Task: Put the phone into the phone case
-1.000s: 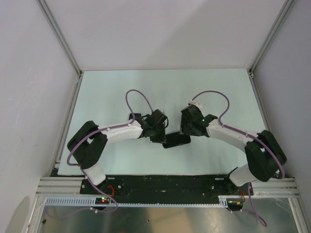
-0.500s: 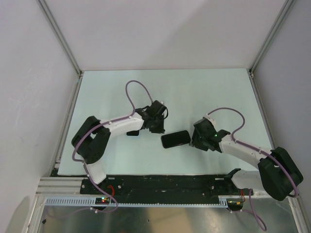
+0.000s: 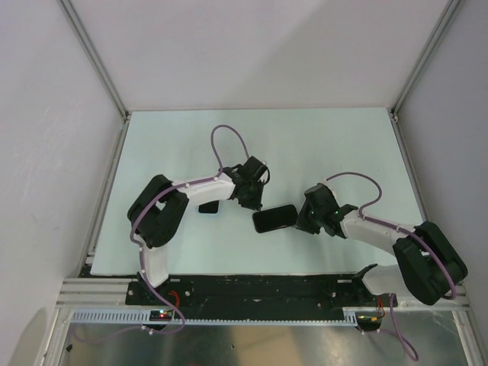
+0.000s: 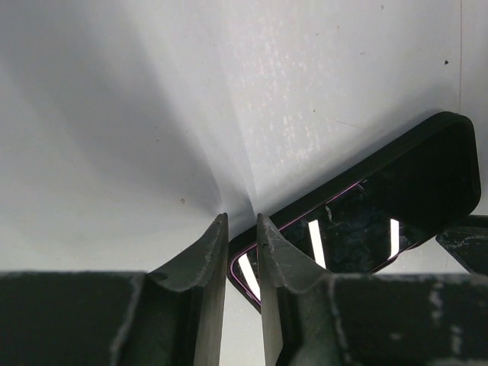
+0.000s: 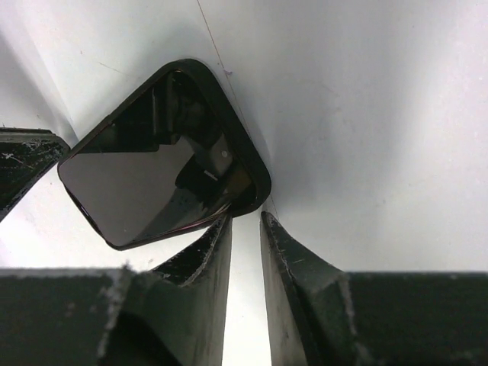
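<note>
The phone (image 3: 275,219), a dark glossy screen with a thin purple edge, lies flat on the pale table inside the black phone case (image 4: 450,130). My left gripper (image 3: 254,204) is at its left end. In the left wrist view the left gripper (image 4: 242,217) hovers at the phone's (image 4: 366,229) near corner, jaws a narrow slit apart, holding nothing. My right gripper (image 3: 300,223) is at the right end. Its tips (image 5: 246,216) sit just off the case's rounded corner (image 5: 244,152), narrowly open and empty. The phone's screen (image 5: 145,183) reflects the arm.
White walls and aluminium rails (image 3: 95,69) enclose the table on three sides. The black base rail (image 3: 252,288) runs along the near edge. A small dark shape (image 3: 207,208) lies under the left forearm. The other arm's finger (image 4: 465,240) shows at the right edge of the left wrist view.
Both grippers came off the top of the phone and now sit at its two ends. The right arm swung toward the near edge and down, and its jaws narrowed. The phone stayed in place.
</note>
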`<action>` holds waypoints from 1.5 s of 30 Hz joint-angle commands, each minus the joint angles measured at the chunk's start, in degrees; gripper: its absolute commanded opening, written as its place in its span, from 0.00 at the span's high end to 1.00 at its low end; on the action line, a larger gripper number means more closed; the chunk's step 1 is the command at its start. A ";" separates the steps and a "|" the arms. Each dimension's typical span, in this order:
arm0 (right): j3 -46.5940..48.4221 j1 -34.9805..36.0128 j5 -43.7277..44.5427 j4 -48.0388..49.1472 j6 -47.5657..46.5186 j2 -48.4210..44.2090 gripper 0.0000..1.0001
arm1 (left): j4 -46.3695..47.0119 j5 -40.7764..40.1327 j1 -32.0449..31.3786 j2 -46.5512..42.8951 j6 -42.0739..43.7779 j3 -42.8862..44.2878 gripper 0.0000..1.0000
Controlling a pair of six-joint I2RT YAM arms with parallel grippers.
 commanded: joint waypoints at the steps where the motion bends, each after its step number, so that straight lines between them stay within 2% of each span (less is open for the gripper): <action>1: 1.27 -1.54 -0.60 7.96 0.29 5.29 0.73 | -0.18 3.86 0.02 0.66 1.62 0.47 0.75; 16: 16.36 -4.37 -3.19 7.22 -9.72 19.31 0.74 | 3.52 4.27 -1.36 -10.49 -6.19 -13.33 0.75; 26: 16.85 -3.88 -3.45 5.96 -10.38 20.18 0.74 | 4.27 5.54 -1.74 -15.87 -8.58 -15.61 0.67; 35: 16.81 -3.75 -3.81 5.65 -10.91 20.10 0.74 | 4.38 6.23 -3.01 -15.96 -8.56 -16.52 0.68; 45: 16.85 -3.81 -4.09 5.15 -11.45 19.94 0.74 | 3.84 2.57 -4.48 -12.51 -7.65 -16.30 0.73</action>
